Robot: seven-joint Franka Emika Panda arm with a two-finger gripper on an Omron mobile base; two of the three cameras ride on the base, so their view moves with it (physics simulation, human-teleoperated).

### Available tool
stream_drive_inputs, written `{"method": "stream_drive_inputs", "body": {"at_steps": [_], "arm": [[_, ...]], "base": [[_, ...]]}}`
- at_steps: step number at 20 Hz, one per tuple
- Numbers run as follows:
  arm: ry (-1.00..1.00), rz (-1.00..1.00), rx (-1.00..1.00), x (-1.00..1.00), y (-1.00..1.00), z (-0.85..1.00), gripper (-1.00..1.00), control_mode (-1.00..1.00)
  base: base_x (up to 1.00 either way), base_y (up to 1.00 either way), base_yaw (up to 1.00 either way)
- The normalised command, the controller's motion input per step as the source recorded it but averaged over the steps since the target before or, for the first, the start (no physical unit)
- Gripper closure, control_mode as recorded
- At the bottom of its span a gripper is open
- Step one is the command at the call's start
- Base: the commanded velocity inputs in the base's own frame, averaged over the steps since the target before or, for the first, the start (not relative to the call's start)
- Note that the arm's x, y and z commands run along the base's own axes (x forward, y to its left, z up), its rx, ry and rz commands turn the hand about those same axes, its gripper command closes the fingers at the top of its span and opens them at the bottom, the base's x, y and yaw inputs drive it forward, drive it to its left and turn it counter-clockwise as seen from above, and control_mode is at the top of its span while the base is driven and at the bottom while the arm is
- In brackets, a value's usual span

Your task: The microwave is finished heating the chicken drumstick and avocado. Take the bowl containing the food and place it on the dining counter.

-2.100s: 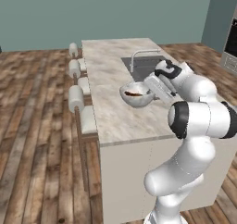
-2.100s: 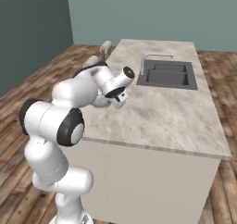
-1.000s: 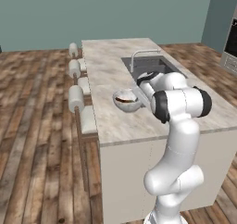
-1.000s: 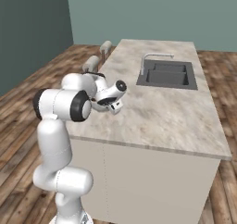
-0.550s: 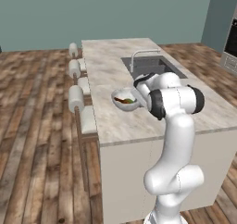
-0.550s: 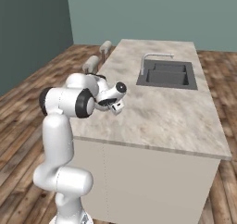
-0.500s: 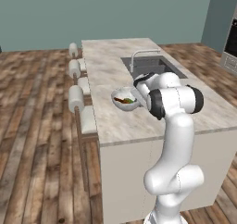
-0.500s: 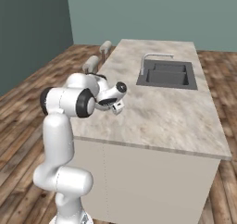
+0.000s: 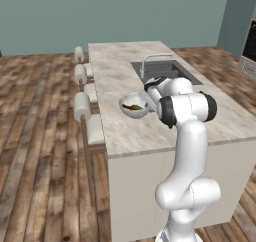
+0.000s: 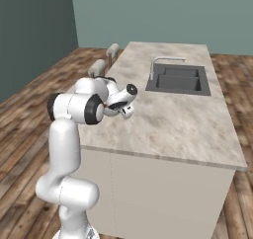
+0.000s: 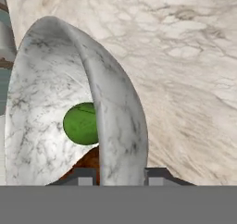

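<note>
The white-grey marbled bowl [image 9: 134,106] hangs low over the dining counter [image 9: 117,73], near its stool-side edge. My gripper [image 9: 148,102] is shut on the bowl's right rim. In the hand view the rim [image 11: 115,121] runs up between my fingertips [image 11: 157,176]. The green avocado [image 11: 81,123] and the reddish-brown chicken drumstick [image 11: 88,162] lie inside the bowl. I cannot tell whether the bowl's base touches the stone top. In the right base view my arm covers the bowl. The microwave is partly in view at the right edge of the left base view.
A sink [image 9: 167,71] with a curved faucet [image 9: 150,60] is set into the counter beyond the bowl. White round stools [image 9: 82,105] line the counter's left side. Wooden floor surrounds the island. Bare stone top [image 10: 183,117] stretches to the right of my hand.
Over two seconds the arm folded in and carried the bowl a little left and lower over the counter. In the last half second it has barely moved.
</note>
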Motion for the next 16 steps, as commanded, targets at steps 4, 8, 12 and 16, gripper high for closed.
{"method": "stream_drive_inputs", "body": {"at_steps": [4, 8, 12, 16], "arm": [[-0.01, -0.05, 0.08, -0.5, -0.11, 0.35, -1.0, -1.0], [-0.12, -0.05, 0.13, -0.88, -0.22, 0.58, -1.0, -1.0], [-0.16, -0.01, 0.12, -1.0, -0.17, 0.63, -1.0, -1.0], [-0.2, 0.0, 0.1, -1.0, -0.06, 0.71, -1.0, -1.0]], "base": [[0.0, 0.0, 0.0], [0.0, 0.0, 0.0], [0.0, 0.0, 0.0], [0.0, 0.0, 0.0]]}}
